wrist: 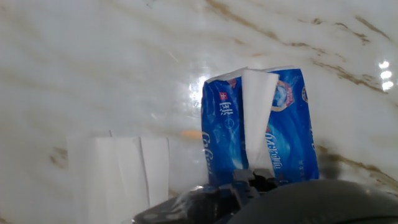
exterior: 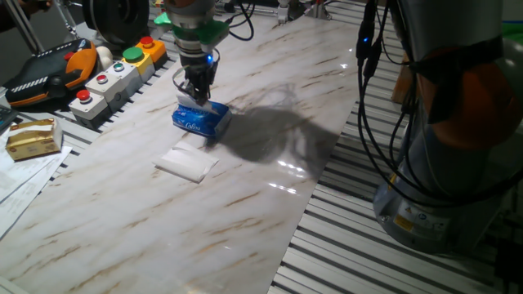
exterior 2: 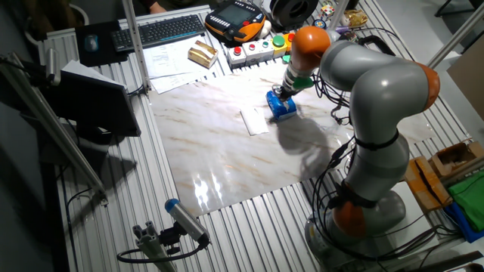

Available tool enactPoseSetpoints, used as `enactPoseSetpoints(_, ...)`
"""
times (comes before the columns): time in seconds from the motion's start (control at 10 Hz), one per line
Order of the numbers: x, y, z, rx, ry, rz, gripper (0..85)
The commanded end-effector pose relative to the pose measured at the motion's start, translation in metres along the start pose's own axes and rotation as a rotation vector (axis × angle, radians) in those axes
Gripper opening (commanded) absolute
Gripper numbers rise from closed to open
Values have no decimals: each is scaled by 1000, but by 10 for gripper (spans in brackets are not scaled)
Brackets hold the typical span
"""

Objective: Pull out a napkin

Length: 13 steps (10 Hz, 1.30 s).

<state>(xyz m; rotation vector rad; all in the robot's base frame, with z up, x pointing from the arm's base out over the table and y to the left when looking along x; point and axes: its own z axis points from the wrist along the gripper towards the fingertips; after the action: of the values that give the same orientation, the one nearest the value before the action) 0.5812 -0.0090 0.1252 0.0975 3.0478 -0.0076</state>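
Note:
The blue-and-white tissue pack (exterior: 200, 121) lies on the marble tabletop (exterior: 270, 163), also seen in the other fixed view (exterior 2: 282, 108) and the hand view (wrist: 292, 130). My gripper (exterior: 196, 91) stands right over it, shut on a white napkin (wrist: 258, 118) that stretches from the pack's opening up to my fingertips (wrist: 254, 179). A second white folded napkin (exterior: 186, 162) lies flat on the table just beside the pack, apart from it; it also shows in the other fixed view (exterior 2: 255, 121) and the hand view (wrist: 124, 174).
A box of coloured push buttons (exterior: 114, 77) and an orange-black pendant (exterior: 49, 69) sit at the table's back left. A yellow box (exterior: 33, 137) and papers lie left of the marble. The arm's base (exterior: 458, 155) and cables stand at the right.

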Motion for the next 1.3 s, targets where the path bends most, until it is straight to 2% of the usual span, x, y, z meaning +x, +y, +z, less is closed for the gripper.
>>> enactPoseSetpoints(0.0,0,3,-5,4,2,1,7)
enactPoseSetpoints(0.9,2,39,-42,17,9,-16,7)
enactPoseSetpoints(1.2,5,44,-54,20,12,-19,7)
